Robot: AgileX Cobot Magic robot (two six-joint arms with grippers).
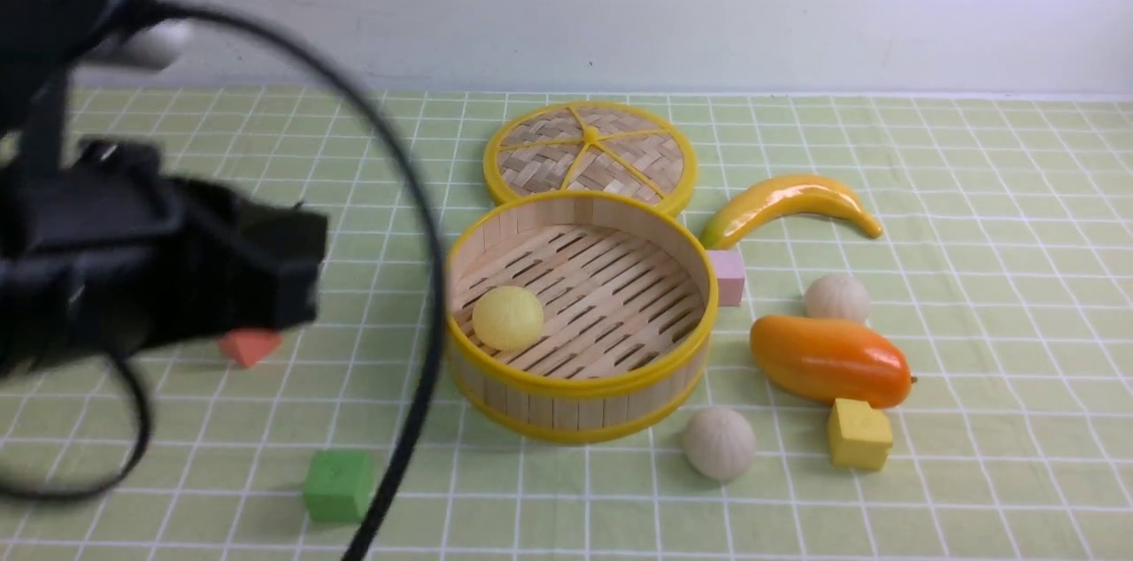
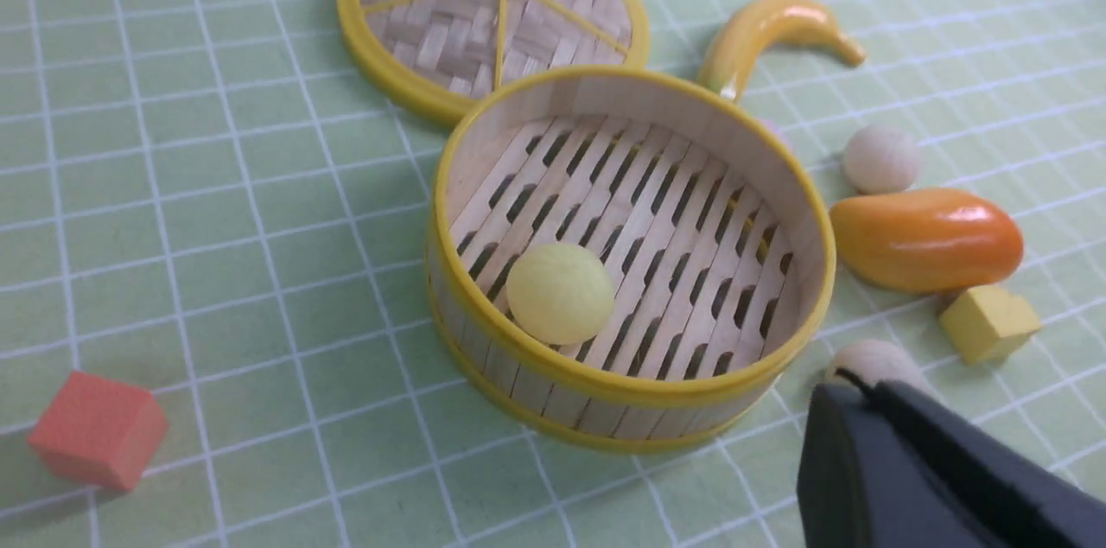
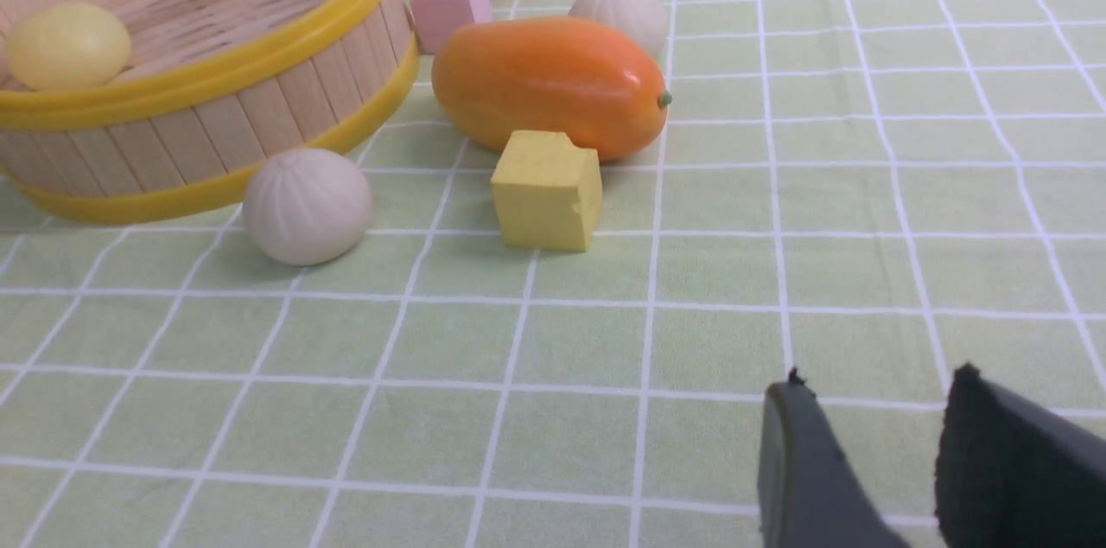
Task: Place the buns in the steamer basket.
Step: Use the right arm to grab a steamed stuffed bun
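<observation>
Front view: bun (image 1: 507,318) inside steamer basket (image 1: 580,386)

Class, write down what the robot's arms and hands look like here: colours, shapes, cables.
The left arm is a black, blocky body, blurred, with a thick black cable looping off it and a whitish rounded part near its top. The left hand is matte black and tapers. The right hand shows two flat, dark grey fingers with rough tips.
</observation>
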